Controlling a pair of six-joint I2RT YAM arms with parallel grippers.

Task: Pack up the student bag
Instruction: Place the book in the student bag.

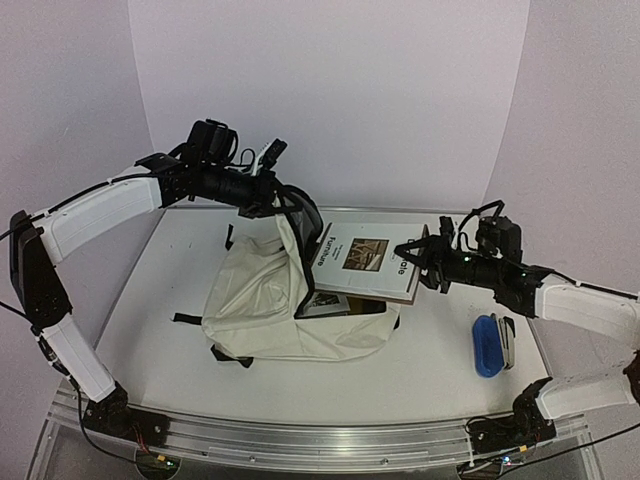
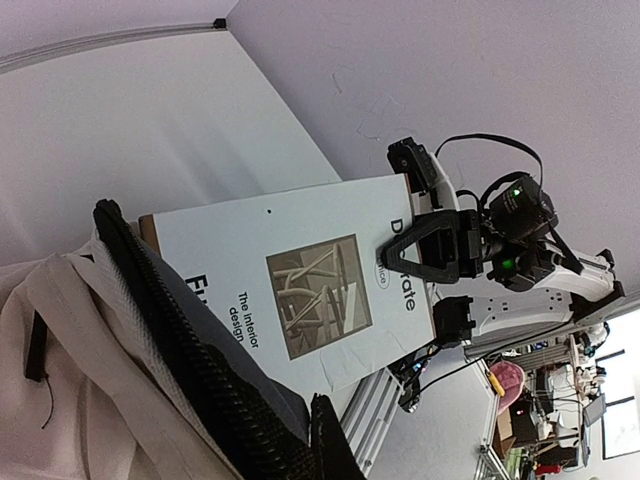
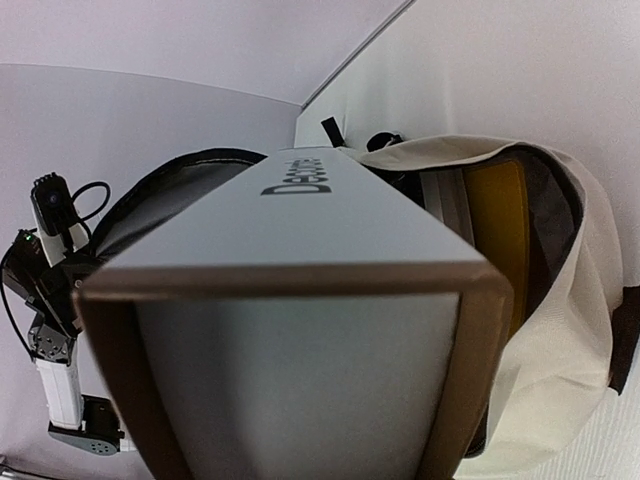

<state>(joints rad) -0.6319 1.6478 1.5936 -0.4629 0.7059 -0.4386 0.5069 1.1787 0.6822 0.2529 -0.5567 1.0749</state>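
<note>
With packing seemingly midway, the left gripper is clenching the rim of the student bag, lying mid-table with its mouth facing 3 o'clock, while the right gripper is grasping the book, barely entering that mouth, and the blue case is waiting at 4 o'clock.

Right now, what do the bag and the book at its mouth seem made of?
The student bag looks like matte cream cloth, probably canvas: it slumps in soft creases. The book seems smooth white printed card over brown board, judging by its bare brown edge.
</note>
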